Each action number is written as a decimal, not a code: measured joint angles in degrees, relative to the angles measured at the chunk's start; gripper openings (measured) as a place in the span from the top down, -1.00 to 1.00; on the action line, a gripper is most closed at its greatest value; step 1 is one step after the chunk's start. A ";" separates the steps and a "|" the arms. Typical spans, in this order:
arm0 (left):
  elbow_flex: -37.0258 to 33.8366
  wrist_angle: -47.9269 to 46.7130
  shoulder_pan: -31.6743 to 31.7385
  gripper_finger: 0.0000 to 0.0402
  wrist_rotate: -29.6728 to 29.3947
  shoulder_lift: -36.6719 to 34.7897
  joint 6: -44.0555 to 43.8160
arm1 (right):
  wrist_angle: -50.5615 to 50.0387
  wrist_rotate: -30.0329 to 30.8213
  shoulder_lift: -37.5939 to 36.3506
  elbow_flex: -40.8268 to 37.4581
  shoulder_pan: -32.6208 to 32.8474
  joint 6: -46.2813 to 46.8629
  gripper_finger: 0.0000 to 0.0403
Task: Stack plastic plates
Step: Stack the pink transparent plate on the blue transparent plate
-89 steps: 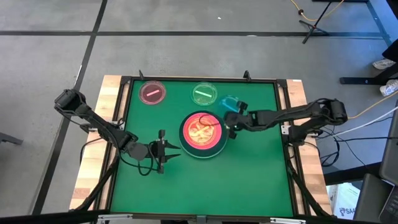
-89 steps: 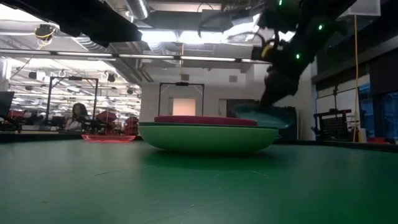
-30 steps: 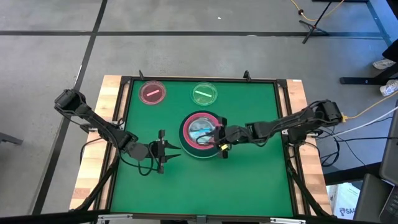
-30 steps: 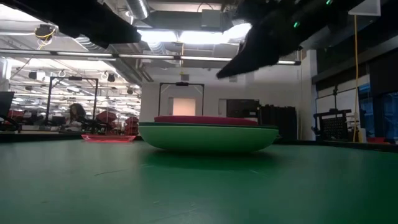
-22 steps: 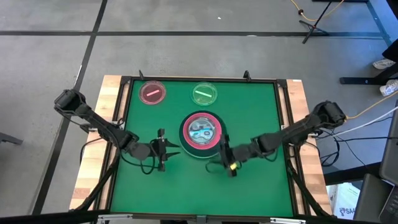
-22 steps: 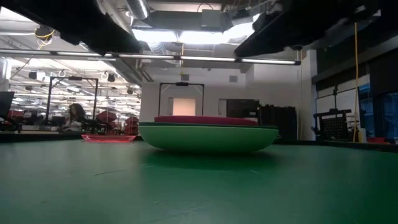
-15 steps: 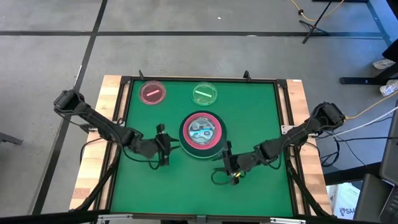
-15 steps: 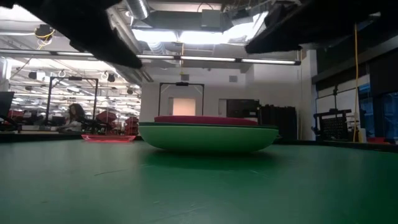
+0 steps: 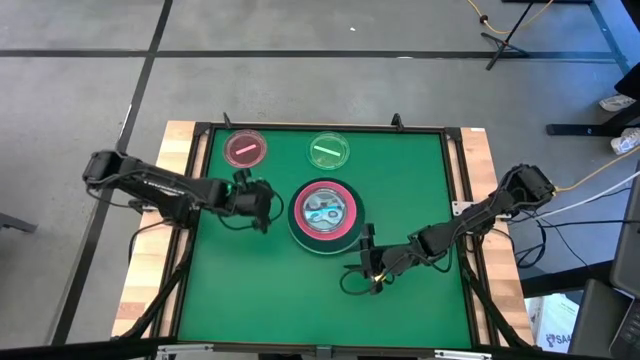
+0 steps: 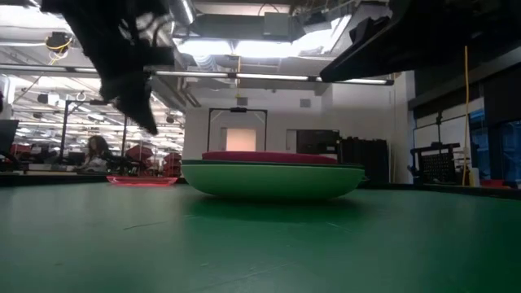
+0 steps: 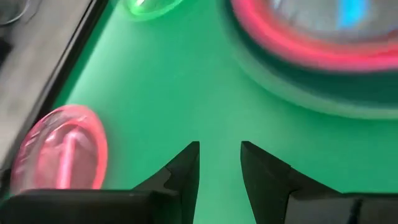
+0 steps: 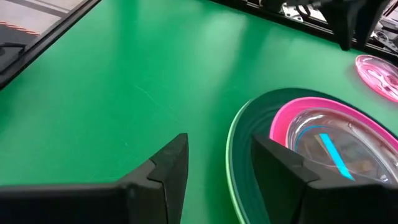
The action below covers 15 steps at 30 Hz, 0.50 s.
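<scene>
A stack of plastic plates [image 9: 323, 213] stands mid-table: green plates below, a pink plate, and a clear blue-tinted dish [image 9: 324, 209] on top. It also shows in the low view [image 10: 273, 179]. A small clear pink dish [image 9: 245, 149] and a small clear green dish [image 9: 329, 151] rest on the mat at the far side. My left gripper [image 9: 264, 207] is open and empty just left of the stack, with the pink dish [image 11: 59, 152] off to its side. My right gripper [image 9: 368, 262] is open and empty near the stack's near right side.
A raised dark frame and wooden border [image 9: 187, 180] edge the green mat. Open mat lies along the near side [image 9: 300, 300] and the right side [image 9: 420, 180]. Both arms reach in low across the table.
My right gripper has drawn back from the stack toward the table's near edge, leaving the blue dish lying on the pink plate. My left gripper has moved toward the far edge, up beside the stack's left side, and now points down toward the mat.
</scene>
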 joint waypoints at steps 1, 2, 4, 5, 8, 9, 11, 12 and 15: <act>-0.53 -0.59 1.61 0.45 0.00 0.00 1.58 | -0.02 0.02 0.00 0.00 0.00 0.00 0.18; -0.99 -0.85 3.21 0.45 -0.01 0.02 3.41 | -0.02 0.02 0.00 0.00 0.00 0.00 0.18; -1.71 -0.69 6.42 0.45 -0.07 0.02 6.72 | -0.02 0.04 0.00 0.00 0.00 0.00 0.18; -1.93 -0.65 8.04 0.45 -0.16 0.02 8.55 | -0.02 0.06 0.00 0.00 0.00 0.00 0.18; -2.65 -0.23 12.94 0.45 0.04 0.17 15.48 | -0.01 0.08 0.00 0.00 -0.08 0.00 0.18; -2.80 -0.12 14.57 0.45 0.47 0.20 17.34 | -0.02 0.03 0.00 0.00 -0.29 0.00 0.18; -3.19 0.43 17.78 0.45 1.51 0.20 20.40 | -0.04 0.00 0.00 0.00 -0.44 0.02 0.18; -3.45 0.77 19.31 0.45 2.22 0.20 21.60 | -0.04 0.12 0.00 0.00 -0.44 0.02 0.18; -3.85 1.26 23.93 0.45 5.46 0.20 25.04 | -0.15 0.54 -0.01 0.00 -0.44 0.02 0.18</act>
